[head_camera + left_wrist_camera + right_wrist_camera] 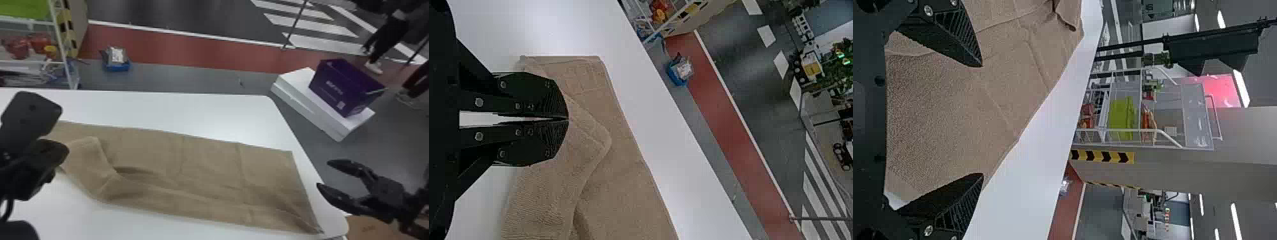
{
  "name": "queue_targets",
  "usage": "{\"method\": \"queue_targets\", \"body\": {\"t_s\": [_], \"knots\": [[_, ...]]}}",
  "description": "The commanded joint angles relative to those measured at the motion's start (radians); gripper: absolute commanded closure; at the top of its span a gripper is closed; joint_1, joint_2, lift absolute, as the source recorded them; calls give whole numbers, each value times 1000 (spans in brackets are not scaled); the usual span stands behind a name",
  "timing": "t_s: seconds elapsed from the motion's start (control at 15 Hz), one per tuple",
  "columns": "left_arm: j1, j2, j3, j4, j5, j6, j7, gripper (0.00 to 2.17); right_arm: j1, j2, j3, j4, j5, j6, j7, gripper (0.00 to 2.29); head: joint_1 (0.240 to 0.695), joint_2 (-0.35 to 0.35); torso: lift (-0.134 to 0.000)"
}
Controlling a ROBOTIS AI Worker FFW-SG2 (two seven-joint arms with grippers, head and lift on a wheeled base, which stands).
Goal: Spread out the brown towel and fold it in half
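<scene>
we see the brown towel (207, 162) lying lengthwise on the white table (178, 110), creased, with a turned-over flap (87, 154) at its left end. the left gripper (568, 119) is clenched over that end, no cloth visible between its tips; the right gripper (323, 174) is released, its fingers apart beside the right end. we judge spreading to be in hand: the next move calls for us to open the flap and smooth the creases before folding.

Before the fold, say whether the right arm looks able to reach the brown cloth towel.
Probably yes: the right arm's open black end effector is beside the towel, with nothing visible between them.
</scene>
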Motion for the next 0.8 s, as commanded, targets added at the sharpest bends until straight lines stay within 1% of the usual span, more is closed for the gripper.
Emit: {"method": "queue_targets", "body": {"t_s": [0.0,0.13,0.2,0.27,0.33,0.4,0.47,0.53,0.6,0.73], "knots": [[-57,-37,-168,83,-129,107,101,1072,-2,1,8,0,10,0,3,113,695,-320,-134],[-112,-37,-263,209,-230,149,147,1072,0,4,8,2,29,0,3,113,695,-341,-134],[-147,-37,-292,272,-250,168,151,1072,0,9,8,3,35,0,3,113,695,-348,-134],[-179,-37,-305,310,-251,195,140,1069,1,13,10,2,41,-6,3,113,695,-350,-134],[-202,-37,-320,324,-251,208,151,890,7,15,11,5,43,-15,3,113,695,-350,-134],[-213,-37,-326,325,-247,205,149,613,10,15,11,14,43,-21,3,113,695,-350,-134],[-231,-37,-340,342,-244,208,141,427,10,15,11,21,44,-25,3,113,695,-350,-134],[-254,-37,-361,368,-248,214,149,272,10,15,11,26,50,-28,3,113,695,-350,-134],[-284,-37,-384,401,-244,254,151,208,10,18,13,26,53,-28,3,113,695,-350,-134],[-342,-37,-412,465,-201,324,169,208,10,25,20,25,64,-28,3,113,695,-350,-134]]}}
